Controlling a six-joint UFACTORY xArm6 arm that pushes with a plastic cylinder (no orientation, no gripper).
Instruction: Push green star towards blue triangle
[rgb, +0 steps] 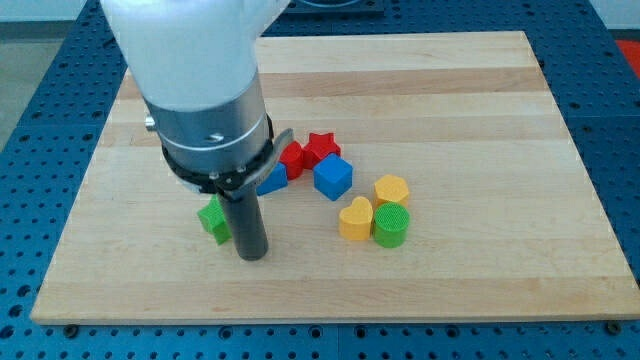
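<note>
The green star (213, 219) lies on the wooden board (480, 120) at lower left, partly hidden by my rod. My tip (252, 254) rests on the board just right of and a little below the star, touching or nearly touching it. The blue triangle (273, 180) lies up and right of the star, mostly hidden behind the arm's grey end, next to a red block.
A red block (292, 158) and a red star (321, 147) lie beside the blue triangle. A blue cube (333, 177) is to their right. A yellow hexagon (392, 189), yellow heart (355, 219) and green cylinder (391, 226) cluster lower right.
</note>
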